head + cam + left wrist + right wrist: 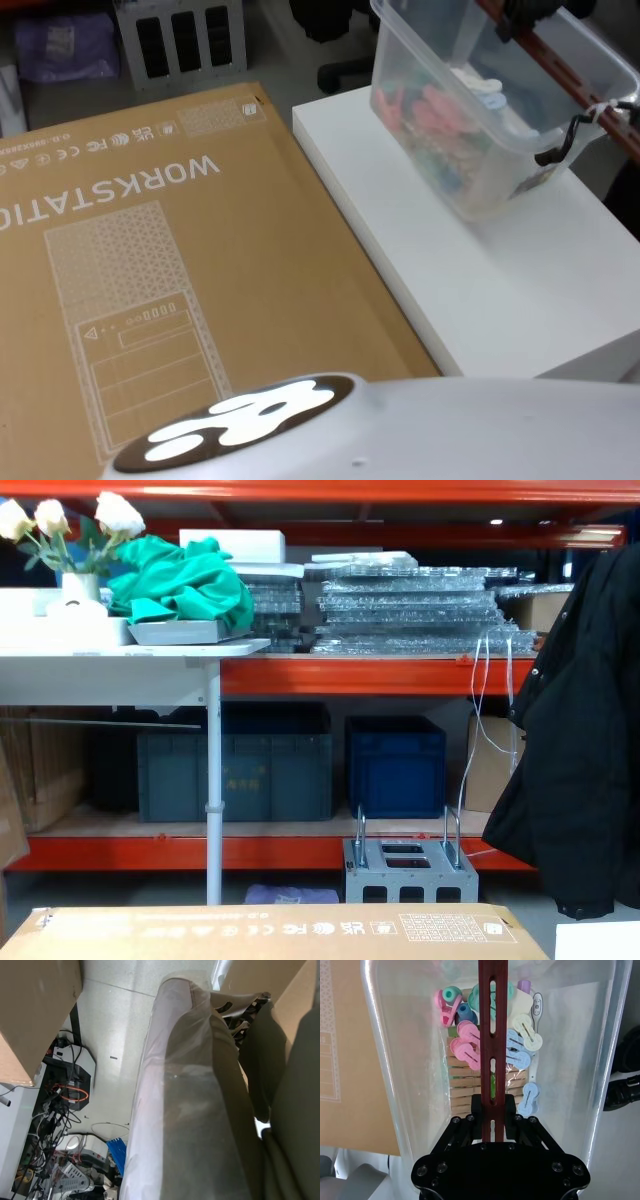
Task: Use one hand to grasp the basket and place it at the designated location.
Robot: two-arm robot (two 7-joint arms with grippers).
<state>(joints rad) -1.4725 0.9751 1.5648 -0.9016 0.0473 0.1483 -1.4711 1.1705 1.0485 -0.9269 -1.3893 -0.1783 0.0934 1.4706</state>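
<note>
Basket (398, 55): a translucent white tub in the upper right of the head view, above the far part of the white counter (480, 290). It looks tilted, with its lower corner close to the counter top. I cannot tell whether that corner touches.
Handle (500, 1030): a dark reddish-brown slotted bar running along the tub's opening. A white tie (600, 112) sits at its right end in the head view.
Contents: pastel clothes pegs (467, 1052) lie heaped over wooden ones, loose in the bottom of the tub.
Right tool (493, 1105): clenched on the bar, one finger on each flat side, in the lower middle of the right wrist view.
Step in hand: judged to be just starting to lift the basket. No marked target is visible, so the exact spot is unclear.
Doing it well: the clamp should be held firm and square on the bar. The tub hangs from one narrow grip, so a slow, smooth wrist motion would stop it swinging. It should come down until the whole base sits flat, and the fingers should part only then.
Risk: the loose pegs may slide toward the low end and add to the tilt. A release made on one corner could let the tub rock or skid.
Cardboard box (150, 280): fills the left of the head view, its edge just beside the counter. The tub's path should run over the white surface, clear of that edge.
Left arm: judged idle, with its wrist camera looking down at floor and cables.
</note>
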